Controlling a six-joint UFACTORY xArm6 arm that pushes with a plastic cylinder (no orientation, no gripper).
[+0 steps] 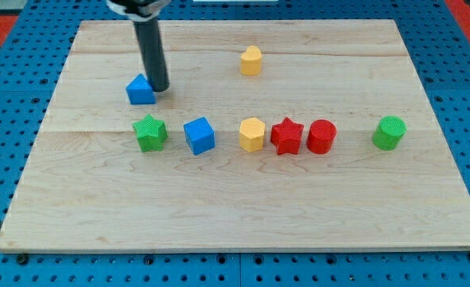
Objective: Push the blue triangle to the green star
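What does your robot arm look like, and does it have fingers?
No fingers. My arm ends in a straight, dark, smooth rod, round like a thick marker. A shiny black-and-silver part shows where it enters at the view's top. No cables or markings show. My tip sits right beside the blue triangle.

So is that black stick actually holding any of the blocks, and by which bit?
Nothing is held. My tip only rests against the upper right side of the blue triangle, which sits just above the green star.
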